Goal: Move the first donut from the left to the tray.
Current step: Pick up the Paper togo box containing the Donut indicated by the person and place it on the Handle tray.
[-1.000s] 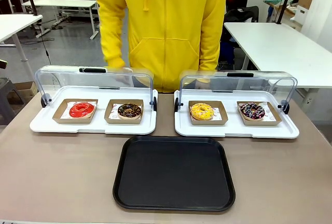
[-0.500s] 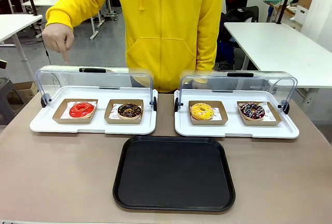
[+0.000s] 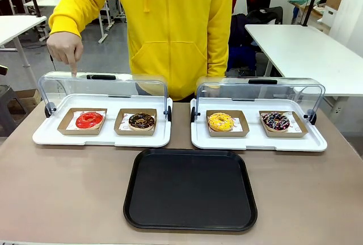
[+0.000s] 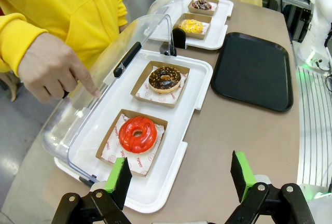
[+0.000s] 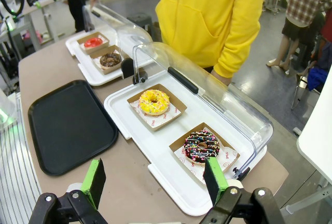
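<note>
So the big brown surface (image 3: pixel 68 188) is carrying everything. The black tray (image 3: pixel 190 188) is sitting bare at the robot's edge, dead center, I'm guessing so either arm can drop something in easily. Behind it on the left, a white tray (image 3: pixel 42 137) is holding 2 donuts. Its clear lid (image 3: pixel 105 89) is looking swung back, probably so they're reachable from the front.

The left end effector (image 4: pixel 181 175) is hovering near that white tray's corner and looking down at it, fingers spread wide apart, gripping nothing. The right end effector (image 5: pixel 154 180) is doing the same by the other white tray (image 5: pixel 122 117).

The person's hand (image 3: pixel 65 46) is pointing 1 finger down at the lid, right above the red donut (image 3: pixel 89 120). That one's sitting in the leftmost cardboard tray (image 3: pixel 82 132), not picked yet.
</note>
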Tool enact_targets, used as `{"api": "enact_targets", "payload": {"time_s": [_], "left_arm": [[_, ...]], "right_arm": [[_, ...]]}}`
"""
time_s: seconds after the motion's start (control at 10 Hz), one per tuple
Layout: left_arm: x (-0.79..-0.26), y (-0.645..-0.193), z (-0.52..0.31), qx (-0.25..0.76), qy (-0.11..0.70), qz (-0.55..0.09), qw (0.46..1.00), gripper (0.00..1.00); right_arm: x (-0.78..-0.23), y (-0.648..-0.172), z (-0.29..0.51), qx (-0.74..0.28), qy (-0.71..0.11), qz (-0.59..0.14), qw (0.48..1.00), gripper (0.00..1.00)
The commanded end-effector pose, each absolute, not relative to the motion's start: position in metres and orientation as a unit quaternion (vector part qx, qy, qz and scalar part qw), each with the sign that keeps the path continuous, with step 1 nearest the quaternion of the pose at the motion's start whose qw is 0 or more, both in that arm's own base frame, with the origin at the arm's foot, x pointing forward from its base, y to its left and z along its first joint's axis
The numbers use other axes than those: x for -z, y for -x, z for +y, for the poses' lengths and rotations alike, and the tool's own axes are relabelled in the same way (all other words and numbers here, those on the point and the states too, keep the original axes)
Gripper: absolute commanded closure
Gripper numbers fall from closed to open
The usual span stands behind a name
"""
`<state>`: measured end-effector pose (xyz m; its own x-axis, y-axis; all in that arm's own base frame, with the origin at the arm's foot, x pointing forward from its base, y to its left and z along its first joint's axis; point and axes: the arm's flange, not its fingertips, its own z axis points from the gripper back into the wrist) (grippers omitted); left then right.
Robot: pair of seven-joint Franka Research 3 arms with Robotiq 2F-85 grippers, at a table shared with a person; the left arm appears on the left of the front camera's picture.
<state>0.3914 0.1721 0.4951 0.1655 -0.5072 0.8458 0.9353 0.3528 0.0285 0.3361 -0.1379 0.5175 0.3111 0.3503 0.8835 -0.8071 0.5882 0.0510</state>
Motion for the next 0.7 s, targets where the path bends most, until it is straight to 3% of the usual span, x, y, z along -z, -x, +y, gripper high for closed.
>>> {"api": "enact_targets", "payload": {"time_s": [0.0,0.6], "left_arm": [[-0.4964,-0.3906,0.1722,0.507,0.264,-0.408,0.712,0.00],[-0.4964,-0.3906,0.1722,0.507,0.264,-0.408,0.712,0.00]], "right_arm": [[-0.5184,-0.3398,-0.1378,-0.381,-0.254,-0.464,0.758,0.00],[-0.5184,-0.3398,-0.1378,-0.381,-0.254,-0.464,0.758,0.00]]}}
